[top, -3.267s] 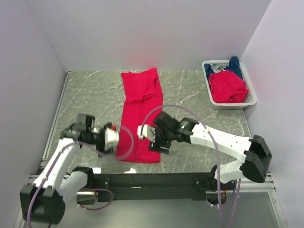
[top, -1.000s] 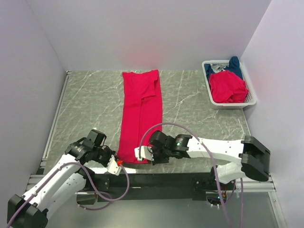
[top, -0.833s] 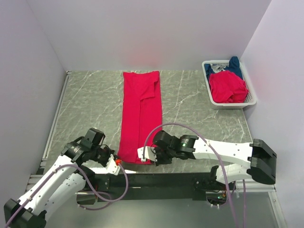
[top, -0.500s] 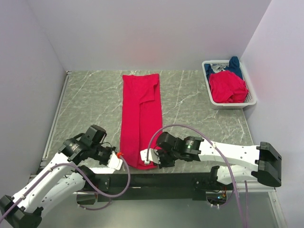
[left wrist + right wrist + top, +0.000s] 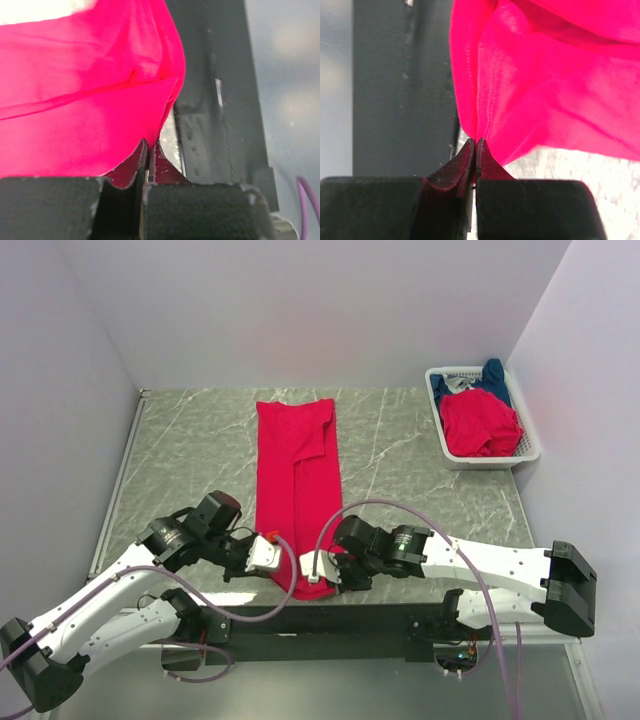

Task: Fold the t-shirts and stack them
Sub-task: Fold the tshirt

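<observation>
A bright red t-shirt [image 5: 297, 480] lies as a long narrow strip down the middle of the marble table, its near end bunched at the front edge. My left gripper [image 5: 272, 552] is shut on the near left corner of that end, and the red cloth [image 5: 75, 100] fills the left wrist view above the gripper [image 5: 149, 145]. My right gripper [image 5: 316, 568] is shut on the near right corner, with the hem [image 5: 560, 75] rising from the gripper [image 5: 476, 142]. Another red t-shirt [image 5: 478, 425] and a dark blue one [image 5: 492, 373] lie crumpled in the basket.
The white mesh basket [image 5: 492, 462] stands at the back right corner against the wall. The black frame rail [image 5: 330, 620] runs along the table's near edge, just under both grippers. White walls close in the left, back and right sides.
Both grippers have taken hold. The left gripper has swung right and toward the near edge, closer to the right one, so the shirt's near end has narrowed and bunched.
</observation>
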Controlling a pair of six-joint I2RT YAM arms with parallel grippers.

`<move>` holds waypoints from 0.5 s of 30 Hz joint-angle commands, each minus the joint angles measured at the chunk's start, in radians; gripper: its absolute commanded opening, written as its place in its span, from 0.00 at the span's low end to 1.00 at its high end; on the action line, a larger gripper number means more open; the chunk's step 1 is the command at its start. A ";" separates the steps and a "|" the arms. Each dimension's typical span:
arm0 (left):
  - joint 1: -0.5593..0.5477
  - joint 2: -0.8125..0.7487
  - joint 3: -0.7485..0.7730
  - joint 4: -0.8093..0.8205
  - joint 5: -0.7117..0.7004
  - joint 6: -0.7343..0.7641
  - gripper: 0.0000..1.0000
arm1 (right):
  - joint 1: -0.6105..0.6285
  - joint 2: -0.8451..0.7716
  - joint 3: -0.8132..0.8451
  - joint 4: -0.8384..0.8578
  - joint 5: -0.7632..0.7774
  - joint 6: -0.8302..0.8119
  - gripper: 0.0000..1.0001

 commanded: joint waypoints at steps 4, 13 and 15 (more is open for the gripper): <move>0.054 0.014 0.050 0.101 -0.059 -0.089 0.00 | -0.134 -0.014 0.066 -0.026 -0.030 -0.067 0.00; 0.278 0.173 0.131 0.199 -0.002 -0.041 0.00 | -0.288 0.098 0.198 -0.044 -0.050 -0.202 0.00; 0.308 0.217 0.134 0.235 -0.010 -0.039 0.00 | -0.334 0.145 0.235 -0.041 -0.055 -0.230 0.00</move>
